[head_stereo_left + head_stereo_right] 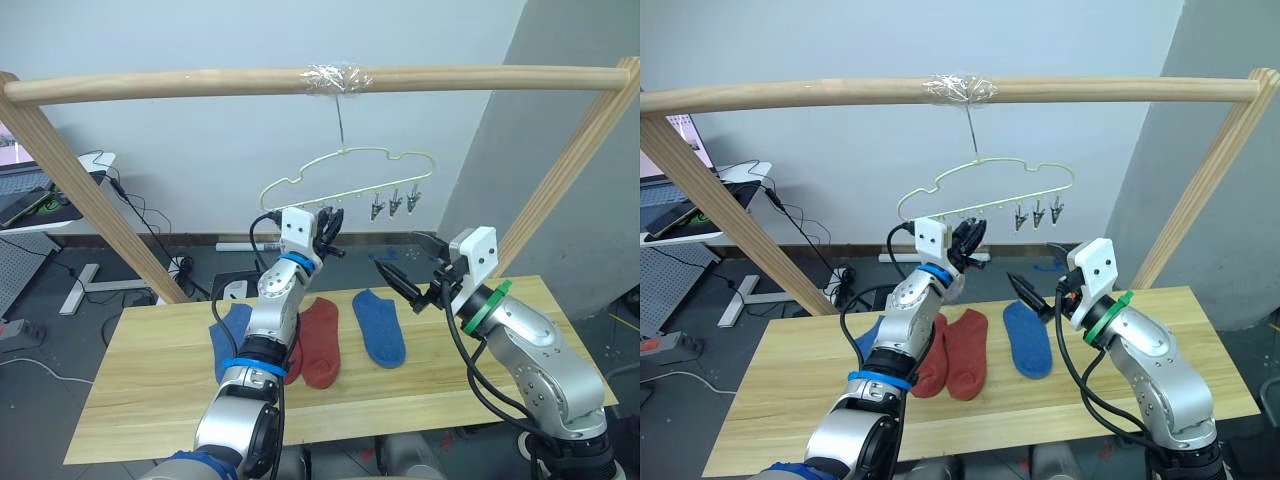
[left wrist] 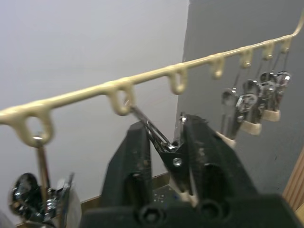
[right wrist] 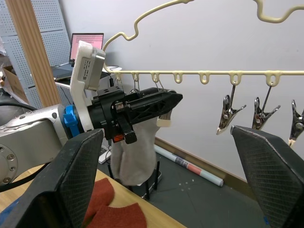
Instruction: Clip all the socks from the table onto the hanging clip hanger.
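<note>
Gripper (image 2: 164, 156) on the left pinches 1 clip (image 2: 166, 145); right gripper (image 3: 166, 156) gapes wide, facing a hung grey sock (image 3: 135, 154).

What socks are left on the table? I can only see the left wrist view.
Observer: Two blue socks and two rust-red socks lie on the table.
Operator: Is any sock hanging up?
Observer: Yes, a light grey sock hangs beside the left tool, which pinches a clip.
Operator: Is the other tool holding a sock?
Observer: No, the right tool is open and empty.
</note>
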{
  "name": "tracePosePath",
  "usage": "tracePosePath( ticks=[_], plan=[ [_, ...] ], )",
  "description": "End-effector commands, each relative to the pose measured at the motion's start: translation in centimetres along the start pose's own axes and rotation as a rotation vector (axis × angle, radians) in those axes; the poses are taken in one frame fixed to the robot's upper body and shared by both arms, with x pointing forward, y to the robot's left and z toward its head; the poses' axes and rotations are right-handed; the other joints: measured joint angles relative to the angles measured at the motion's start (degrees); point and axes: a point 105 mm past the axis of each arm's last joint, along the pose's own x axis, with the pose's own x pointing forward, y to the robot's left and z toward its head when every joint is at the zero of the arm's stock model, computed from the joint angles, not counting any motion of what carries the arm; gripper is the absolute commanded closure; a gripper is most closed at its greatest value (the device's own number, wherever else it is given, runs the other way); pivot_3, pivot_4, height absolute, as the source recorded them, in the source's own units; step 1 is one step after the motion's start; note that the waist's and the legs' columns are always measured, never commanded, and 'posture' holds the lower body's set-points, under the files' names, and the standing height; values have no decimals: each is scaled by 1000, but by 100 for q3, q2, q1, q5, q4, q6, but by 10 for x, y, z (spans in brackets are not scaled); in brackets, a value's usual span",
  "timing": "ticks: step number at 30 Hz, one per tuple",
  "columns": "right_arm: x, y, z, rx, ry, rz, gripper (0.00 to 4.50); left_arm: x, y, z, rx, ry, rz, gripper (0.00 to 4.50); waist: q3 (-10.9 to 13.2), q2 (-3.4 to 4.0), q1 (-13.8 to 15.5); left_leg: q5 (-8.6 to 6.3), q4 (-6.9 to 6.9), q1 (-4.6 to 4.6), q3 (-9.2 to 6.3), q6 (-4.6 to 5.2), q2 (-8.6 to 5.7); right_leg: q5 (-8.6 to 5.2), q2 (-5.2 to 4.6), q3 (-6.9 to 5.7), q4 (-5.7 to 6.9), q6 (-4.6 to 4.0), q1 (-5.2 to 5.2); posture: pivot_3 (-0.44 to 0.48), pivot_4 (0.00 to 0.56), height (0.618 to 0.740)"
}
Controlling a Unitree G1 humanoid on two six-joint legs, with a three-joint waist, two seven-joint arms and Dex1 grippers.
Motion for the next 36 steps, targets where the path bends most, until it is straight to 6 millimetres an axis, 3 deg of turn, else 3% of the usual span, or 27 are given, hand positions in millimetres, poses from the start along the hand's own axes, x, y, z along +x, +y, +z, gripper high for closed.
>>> tracePosePath(
  ticks=[1,17,18,24,34,36],
  plan=[
    [0,6,16,-35,-55,21,0,7,-4,19,8,-64,-24,4224,2,0,0,0,0,0,0,0,0,0,0,0,0,0,0,-240,107,740],
    [3,10,12,-19,-50,34,0,4,-3,20,44,-57,-33,4225,8,-1,5,0,0,-1,-2,0,0,-1,0,-1,0,1,0,-223,109,740],
    [3,9,12,-21,-50,32,0,5,-5,21,43,-61,-38,3504,8,-1,5,0,0,-1,-3,0,0,-1,0,-1,0,1,0,-223,109,740],
    [3,8,13,-24,-51,26,0,6,-5,21,51,-65,-30,1685,8,-1,5,0,0,0,-3,0,0,-1,0,-1,0,1,0,-228,108,740],
    [2,7,13,-21,-52,18,0,6,-6,22,38,-72,-35,1685,9,-1,5,0,0,-1,-3,0,0,-1,0,-1,0,1,0,-228,110,740],
    [2,7,13,-21,-54,18,0,6,-6,23,32,-78,-38,2111,9,-1,5,0,0,-1,-3,0,0,-1,0,-2,0,1,0,-228,109,740]
  ],
)
